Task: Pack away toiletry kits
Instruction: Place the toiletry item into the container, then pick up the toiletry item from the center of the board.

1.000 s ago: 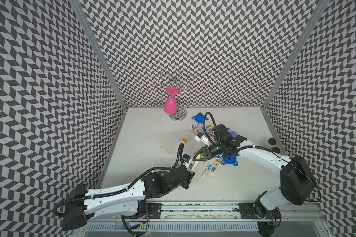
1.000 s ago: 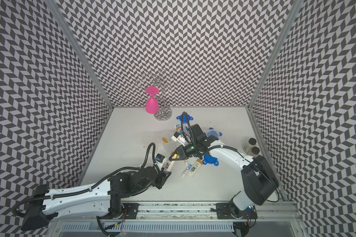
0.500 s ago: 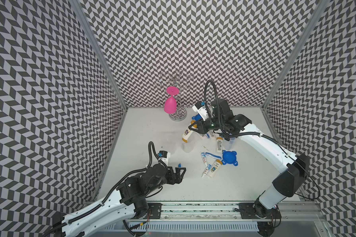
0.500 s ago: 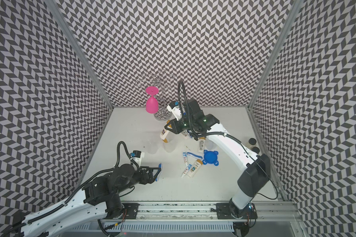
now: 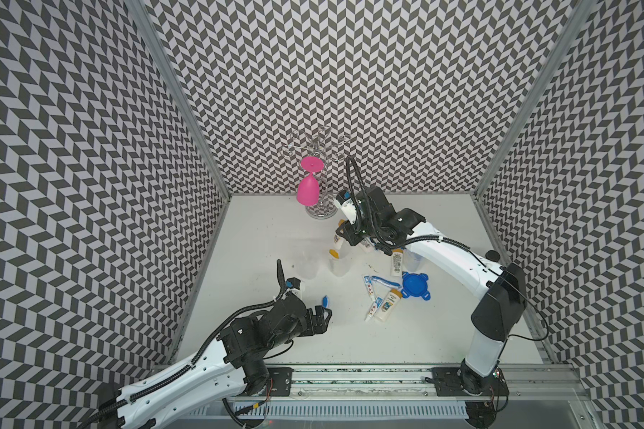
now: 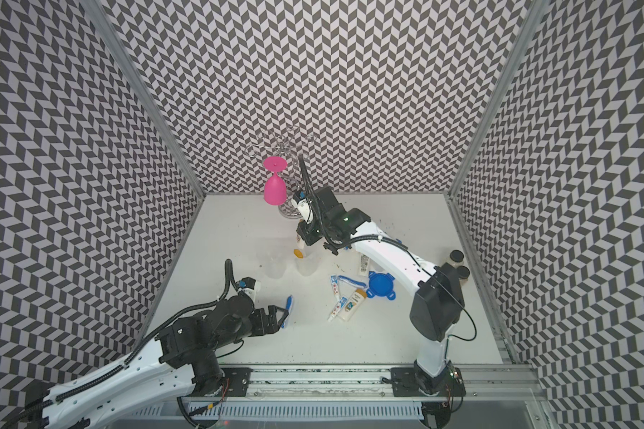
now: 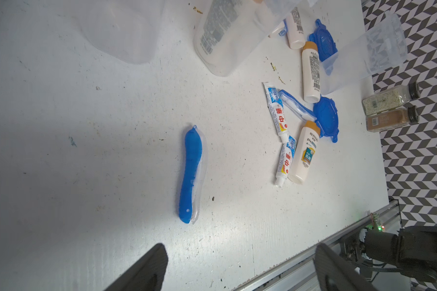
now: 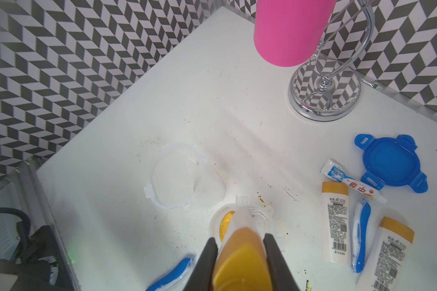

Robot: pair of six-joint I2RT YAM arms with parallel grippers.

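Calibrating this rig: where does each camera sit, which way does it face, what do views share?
Top views: above the front rail, facing down toward the back wall; both arms visible.
Left wrist: on the left arm, facing the table; open left claw visible.
Right wrist: on the right arm, facing the table; right claw gripping a bottle.
Shared: both wrist views show the loose toothbrush.
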